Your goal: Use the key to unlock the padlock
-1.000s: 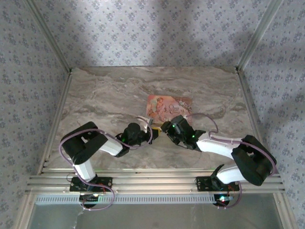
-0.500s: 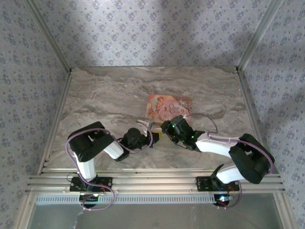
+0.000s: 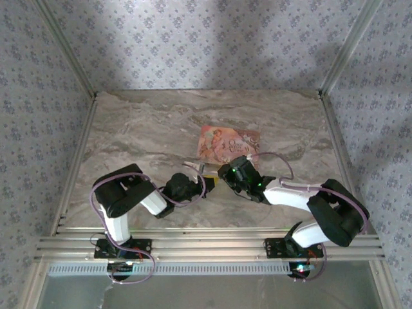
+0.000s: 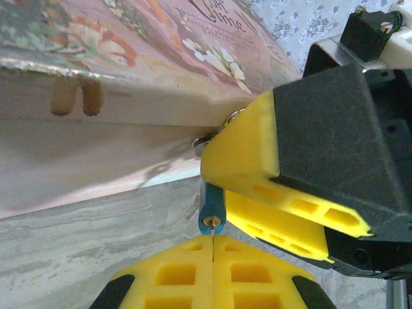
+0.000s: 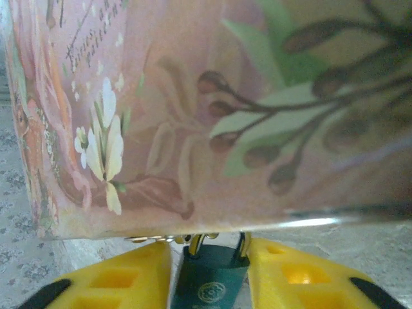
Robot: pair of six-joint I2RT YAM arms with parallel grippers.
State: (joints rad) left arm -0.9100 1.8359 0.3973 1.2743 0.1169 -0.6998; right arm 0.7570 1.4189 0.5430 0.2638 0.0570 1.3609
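Note:
The tiny blue-green padlock [image 5: 209,283] hangs by its shackle from the clasp of the pink floral box [image 5: 193,109]. My right gripper [image 5: 209,249] is closing its yellow fingers on both sides of the padlock body. In the left wrist view the padlock [image 4: 208,205] shows its keyhole end, with the right gripper's fingers [image 4: 257,148] around it. My left gripper [image 4: 212,241] is shut on the key [image 4: 212,235], a thin blade edge-on between the pads, its tip at the keyhole. From above, both grippers meet at the box's near left corner [image 3: 205,161].
The box [image 3: 228,143] lies flat on the marble table [image 3: 141,135] near its middle. Patterned walls and metal frame posts enclose the table on three sides. A rail [image 3: 206,244] runs along the near edge by the arm bases.
The right gripper's jaws have narrowed onto the padlock. The left arm has shifted slightly right, bringing the key closer to the lock. The box has stayed put.

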